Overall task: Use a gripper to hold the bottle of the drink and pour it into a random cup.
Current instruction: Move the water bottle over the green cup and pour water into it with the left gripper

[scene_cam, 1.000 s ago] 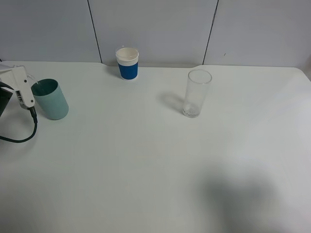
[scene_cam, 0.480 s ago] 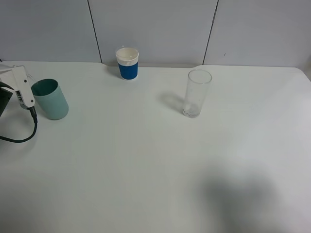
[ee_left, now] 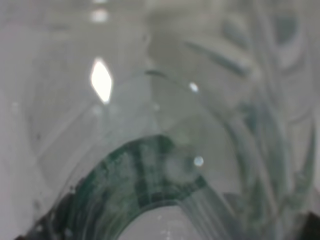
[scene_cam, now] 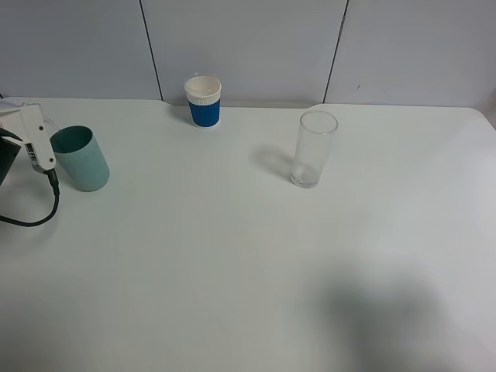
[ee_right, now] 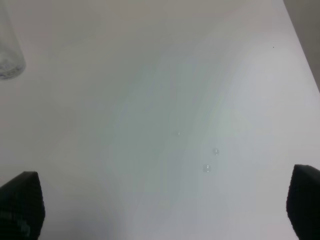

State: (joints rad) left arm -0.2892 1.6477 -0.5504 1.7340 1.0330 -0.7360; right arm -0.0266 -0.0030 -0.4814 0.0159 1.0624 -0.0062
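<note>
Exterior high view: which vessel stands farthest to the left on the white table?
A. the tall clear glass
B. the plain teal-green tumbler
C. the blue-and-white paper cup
B: the plain teal-green tumbler stands near the left edge of the white table, while the blue-and-white paper cup is at the back and the tall clear glass is right of centre.

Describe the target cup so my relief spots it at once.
On the white table, look to the left edge in the high view. A plain teal-green tumbler stands there. Its neighbours differ: a blue-and-white paper cup by the back wall and a tall clear glass right of centre.
</note>
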